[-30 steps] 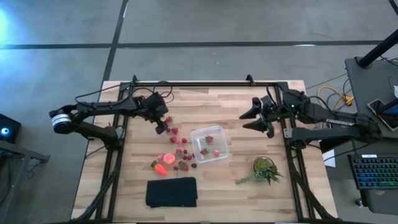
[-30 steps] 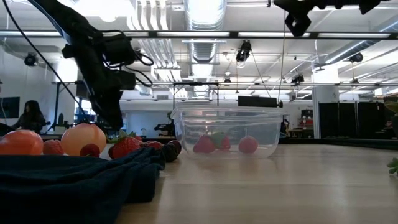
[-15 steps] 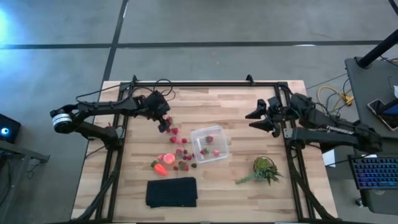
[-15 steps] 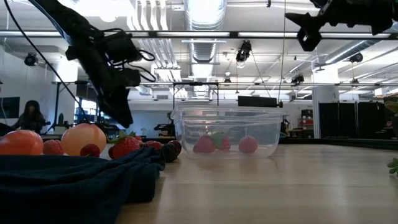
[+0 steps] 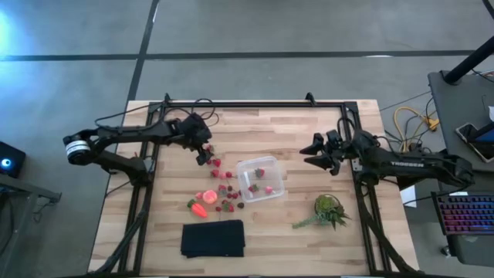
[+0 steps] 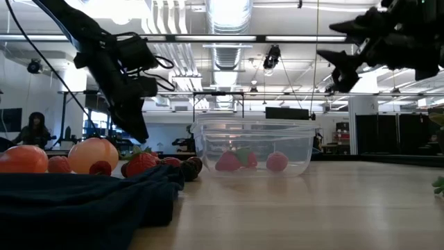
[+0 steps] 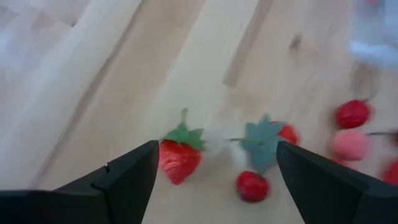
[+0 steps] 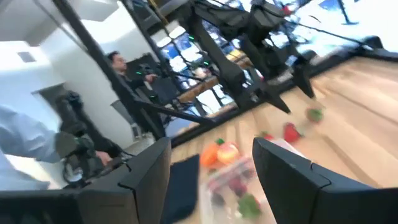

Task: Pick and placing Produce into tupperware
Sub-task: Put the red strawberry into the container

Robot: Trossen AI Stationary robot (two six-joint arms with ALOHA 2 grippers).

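From table height the dark cloth (image 6: 76,201) hides the lower part of the loose produce, and the clear tupperware (image 5: 260,179) blurs the few red pieces inside it. In the right wrist view the container and fruit are smeared and hard to separate.

The left gripper (image 5: 204,154) reaches in from the table's left side, angled down over the far end of the scattered strawberries (image 5: 217,163), fingers spread wide and holding nothing. Its wrist view shows one strawberry (image 7: 181,160) lying on the wood between the open fingers (image 7: 130,177), with other red pieces off to the side.

The right gripper (image 5: 310,154) hangs in the air right of the tupperware, pointing left, fingers parted and empty.

An orange carrot-like piece (image 5: 200,208) and a pinkish round one (image 5: 207,196) lie left of the container, with the leafy plant (image 5: 327,208) to its near right.
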